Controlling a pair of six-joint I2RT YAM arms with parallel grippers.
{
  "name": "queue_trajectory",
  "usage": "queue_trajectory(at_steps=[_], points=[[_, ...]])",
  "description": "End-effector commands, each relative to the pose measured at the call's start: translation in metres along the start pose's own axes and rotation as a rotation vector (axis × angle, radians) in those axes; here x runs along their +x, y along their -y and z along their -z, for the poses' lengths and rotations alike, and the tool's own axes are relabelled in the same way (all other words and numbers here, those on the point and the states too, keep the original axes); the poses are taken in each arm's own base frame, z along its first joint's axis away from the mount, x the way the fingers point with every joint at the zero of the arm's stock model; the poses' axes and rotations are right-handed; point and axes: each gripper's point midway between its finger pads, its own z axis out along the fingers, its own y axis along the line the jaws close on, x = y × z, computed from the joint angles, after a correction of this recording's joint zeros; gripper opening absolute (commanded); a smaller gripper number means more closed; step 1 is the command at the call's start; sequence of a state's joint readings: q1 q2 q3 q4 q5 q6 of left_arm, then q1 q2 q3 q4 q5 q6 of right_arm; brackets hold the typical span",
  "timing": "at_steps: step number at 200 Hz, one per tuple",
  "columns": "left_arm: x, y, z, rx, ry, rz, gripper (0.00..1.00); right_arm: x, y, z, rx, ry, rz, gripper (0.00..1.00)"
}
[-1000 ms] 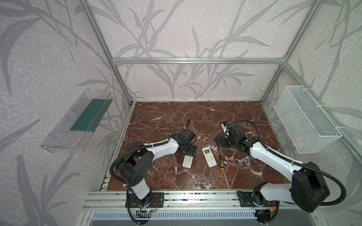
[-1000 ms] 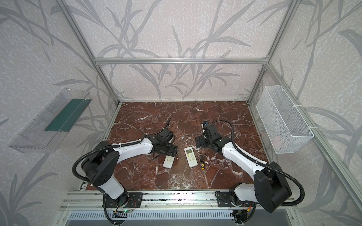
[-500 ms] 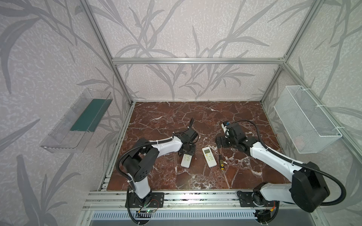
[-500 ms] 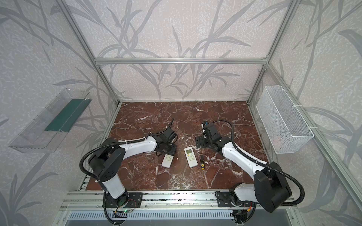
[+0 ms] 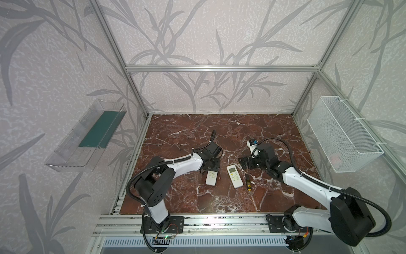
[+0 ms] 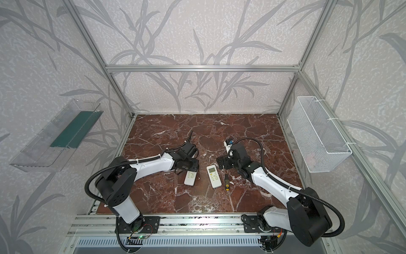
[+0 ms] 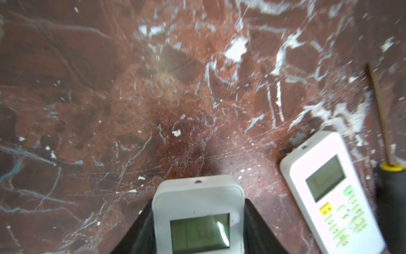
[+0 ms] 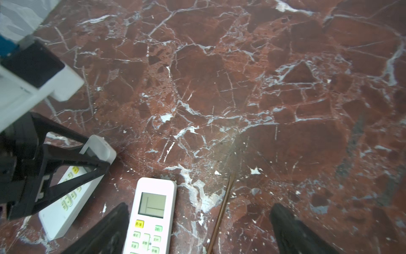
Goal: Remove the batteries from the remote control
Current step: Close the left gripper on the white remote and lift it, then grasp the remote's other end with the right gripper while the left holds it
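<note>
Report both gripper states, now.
Left gripper: closed on the left remote.
Right gripper: open, holding nothing.

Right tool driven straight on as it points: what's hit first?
Likely the red-brown marble tabletop, between the free white remote control and the thin brown screwdriver shaft, which the open right tool straddles; depth unclear. The left tool, gripping the other white remote control, is off that line.

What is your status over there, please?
Left claw shut on left remote, face up. Right claw open by second remote. Batteries not in sight. Screwdriver lies beside.
</note>
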State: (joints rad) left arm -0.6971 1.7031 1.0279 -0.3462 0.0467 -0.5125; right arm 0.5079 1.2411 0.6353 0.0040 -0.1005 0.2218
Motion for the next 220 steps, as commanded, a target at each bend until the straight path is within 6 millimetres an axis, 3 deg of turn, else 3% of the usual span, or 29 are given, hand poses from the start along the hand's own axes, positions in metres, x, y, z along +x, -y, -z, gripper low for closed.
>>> queue_trajectory(at_steps=[1, 35, 64, 100, 140, 220], points=[[-0.053, 0.016, 0.034, 0.082, 0.176, 0.106, 0.3, -0.023, -0.03, 0.006, -0.146, 0.116, -0.004, 0.99], [-0.094, 0.025, 0.061, 0.269, 0.344, 0.243, 0.3, -0.022, -0.058, -0.001, -0.231, 0.12, -0.044, 0.98], [-0.113, 0.026, 0.075, 0.418, 0.4, 0.358, 0.3, -0.029, -0.081, -0.007, -0.322, 0.152, -0.082, 0.95], [-0.118, 0.033, 0.081, 0.487, 0.412, 0.381, 0.29, -0.04, -0.107, -0.018, -0.37, 0.147, -0.056, 0.92], [-0.12, 0.036, 0.089, 0.511, 0.433, 0.373, 0.3, -0.05, -0.117, -0.031, -0.397, 0.153, -0.056, 0.85], [-0.128, 0.04, 0.103, 0.542, 0.486, 0.344, 0.3, -0.053, -0.124, -0.037, -0.422, 0.144, -0.041, 0.55]])
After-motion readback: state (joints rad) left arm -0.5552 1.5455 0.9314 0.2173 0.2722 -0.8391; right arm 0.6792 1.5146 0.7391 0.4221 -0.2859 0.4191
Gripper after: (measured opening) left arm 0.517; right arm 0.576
